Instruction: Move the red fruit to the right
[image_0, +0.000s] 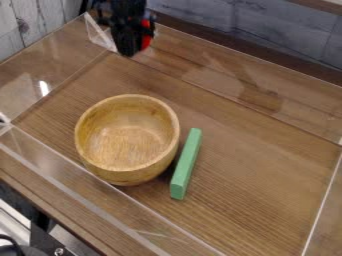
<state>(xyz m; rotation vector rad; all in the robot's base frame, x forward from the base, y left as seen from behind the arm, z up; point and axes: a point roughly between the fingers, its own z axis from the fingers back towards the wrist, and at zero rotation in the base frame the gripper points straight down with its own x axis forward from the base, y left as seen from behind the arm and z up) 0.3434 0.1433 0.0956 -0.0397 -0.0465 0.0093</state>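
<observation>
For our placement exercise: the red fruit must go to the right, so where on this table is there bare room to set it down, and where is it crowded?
The widest free patch is bare wood to the right of the green rectangular block, out to the clear wall. Another lies behind the round wooden bowl, beneath the raised gripper, whose jaws are shut on the small red fruit. The bowl and block crowd the front left.
</observation>
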